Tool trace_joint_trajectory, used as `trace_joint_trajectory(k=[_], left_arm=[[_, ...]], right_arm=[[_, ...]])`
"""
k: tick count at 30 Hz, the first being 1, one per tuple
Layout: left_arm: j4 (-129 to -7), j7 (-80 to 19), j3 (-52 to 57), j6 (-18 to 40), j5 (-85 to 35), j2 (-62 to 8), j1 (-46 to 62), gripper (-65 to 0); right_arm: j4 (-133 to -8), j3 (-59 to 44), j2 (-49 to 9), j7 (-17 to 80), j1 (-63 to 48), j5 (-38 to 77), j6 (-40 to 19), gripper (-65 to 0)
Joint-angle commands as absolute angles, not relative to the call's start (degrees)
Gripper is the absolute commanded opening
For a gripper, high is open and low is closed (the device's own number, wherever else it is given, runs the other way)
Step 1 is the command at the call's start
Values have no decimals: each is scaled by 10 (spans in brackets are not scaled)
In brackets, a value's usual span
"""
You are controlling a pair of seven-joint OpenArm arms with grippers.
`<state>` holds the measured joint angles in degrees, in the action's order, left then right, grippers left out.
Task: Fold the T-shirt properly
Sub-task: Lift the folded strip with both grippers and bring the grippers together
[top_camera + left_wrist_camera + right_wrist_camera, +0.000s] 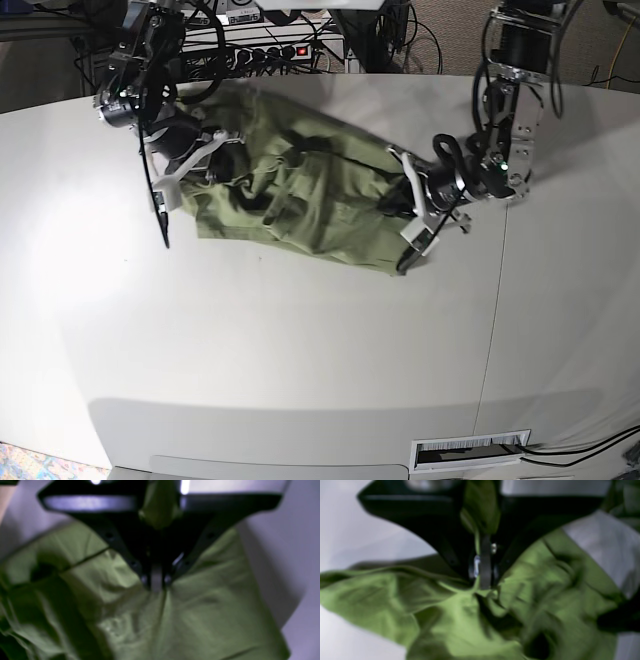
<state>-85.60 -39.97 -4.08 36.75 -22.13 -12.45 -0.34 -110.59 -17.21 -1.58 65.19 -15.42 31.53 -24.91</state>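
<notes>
Both end effectors are pinching the T-shirt (300, 195), one at each end. The left end effector (157, 585) has its jaws pressed together on a fold of green fabric, and the right end effector (483, 581) likewise grips a bunched ridge of cloth. The shirt hangs rumpled over the white surface (300, 340), toward its far edge, between the two arms.

The step in hand looks like spreading the garment flat. To do it well, I judge the arms should draw apart evenly and keep low — tension enough to pull out the wrinkles, not so much that thin knit slips from either grip.

Its long axis runs side to side in the base view, tilting slightly nearer at the left arm's end. Which end holds the collar I cannot tell.
</notes>
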Motion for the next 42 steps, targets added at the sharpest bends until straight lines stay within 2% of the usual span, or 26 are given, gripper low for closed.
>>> trace_joint_trajectory(k=[1, 9, 15, 20, 24, 28, 30, 34, 38, 40, 42], left_arm=[[-857, -426, -43, 371, -196, -120, 2, -650], [-857, -424, -44, 371, -192, -72, 19, -650], [-857, -424, -46, 371, -190, -41, 35, -650], [-857, -426, -90, 371, -156, -38, 41, -650], [-857, -424, -137, 331, -134, -38, 41, -650], [-858, -424, -161, 328, -134, -38, 39, -650], [-862, -425, -161, 327, -132, -38, 38, -650], [-893, -430, -150, 285, -109, -38, 38, -650], [-921, -455, -139, 282, -130, -38, 38, -650], [-930, -457, -130, 280, -143, -38, 38, -596], [-938, -459, -118, 280, -170, -38, 38, -574]], right_arm=[[-1122, -181, -20, 642, -155, 334, -251, -650], [-1176, -196, -24, 625, -155, 368, -253, -650], [-1207, -128, 6, 607, -131, 368, -267, -650], [-1206, -51, 26, 581, -94, 312, -267, -650], [-1197, -6, 34, 571, -87, 289, -267, -650], [-1176, 16, 35, 557, -85, 284, -267, -650], [-1173, 16, 35, 557, -84, 272, -267, -650], [-1173, 15, 35, 560, -84, 250, -267, -650], [-1173, 15, 35, 557, -84, 250, -268, -650], [-1172, 16, 35, 550, -84, 243, -268, -650], [-1167, 16, 35, 535, -84, 229, -268, -650]])
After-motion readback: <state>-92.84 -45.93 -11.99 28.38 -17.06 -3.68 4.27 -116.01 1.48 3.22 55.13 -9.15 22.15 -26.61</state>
